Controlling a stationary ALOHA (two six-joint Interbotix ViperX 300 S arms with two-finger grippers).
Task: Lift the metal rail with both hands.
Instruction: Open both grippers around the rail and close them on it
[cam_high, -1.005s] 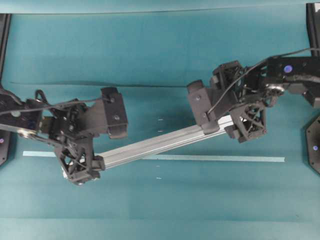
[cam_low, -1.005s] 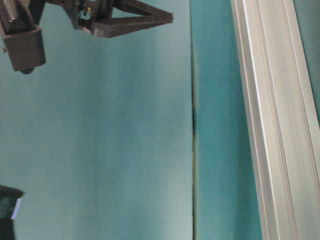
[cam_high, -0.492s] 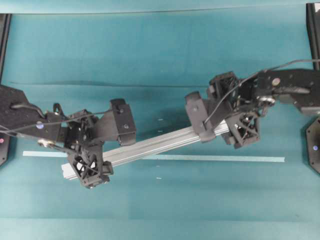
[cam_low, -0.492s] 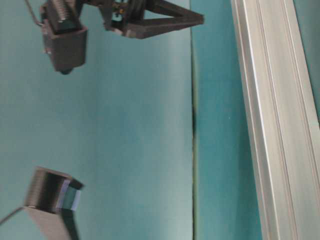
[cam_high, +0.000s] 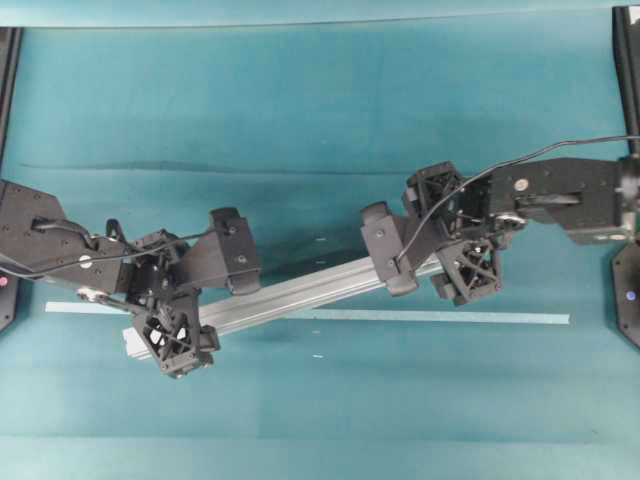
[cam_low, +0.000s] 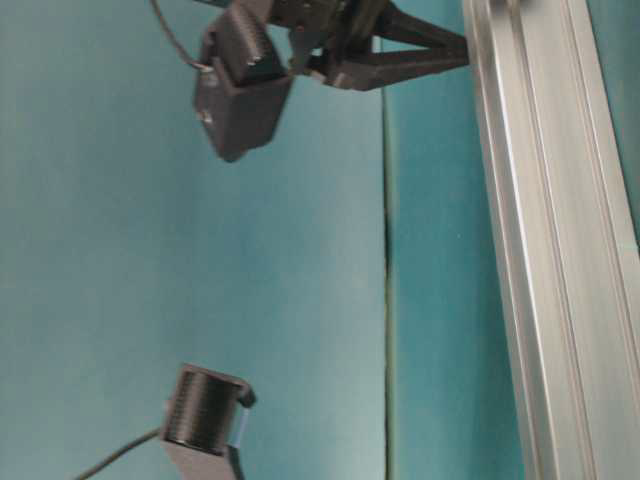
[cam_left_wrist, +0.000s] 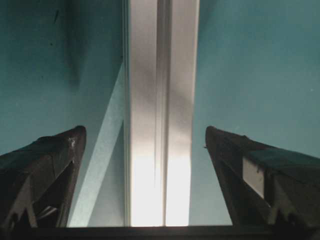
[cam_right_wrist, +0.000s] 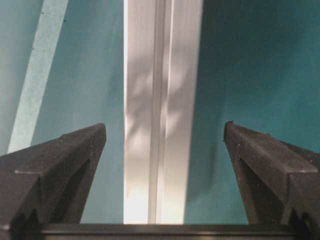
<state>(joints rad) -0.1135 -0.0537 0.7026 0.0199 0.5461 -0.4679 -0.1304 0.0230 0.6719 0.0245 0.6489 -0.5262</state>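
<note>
The metal rail (cam_high: 300, 290) lies slanted on the teal table, its left end nearer the front. My left gripper (cam_high: 205, 295) straddles the rail close to that end and is open. In the left wrist view the rail (cam_left_wrist: 160, 125) runs between the fingers (cam_left_wrist: 50, 170) with teal gaps on both sides. My right gripper (cam_high: 425, 262) straddles the far right end, open too. In the right wrist view the rail (cam_right_wrist: 162, 100) is centred between the fingertips (cam_right_wrist: 250, 155), touching neither. At table level the rail (cam_low: 560, 250) fills the right side.
A thin pale tape strip (cam_high: 450, 318) runs across the table under the rail, and shows as the strip (cam_left_wrist: 100, 165) and the strip (cam_right_wrist: 37, 75) in the wrist views. A seam (cam_low: 386, 250) crosses the teal cover. Black arm bases stand at both side edges.
Both grippers have come down around the rail, with hardly any sideways shift. The rail has stayed in place. Both stay open.
</note>
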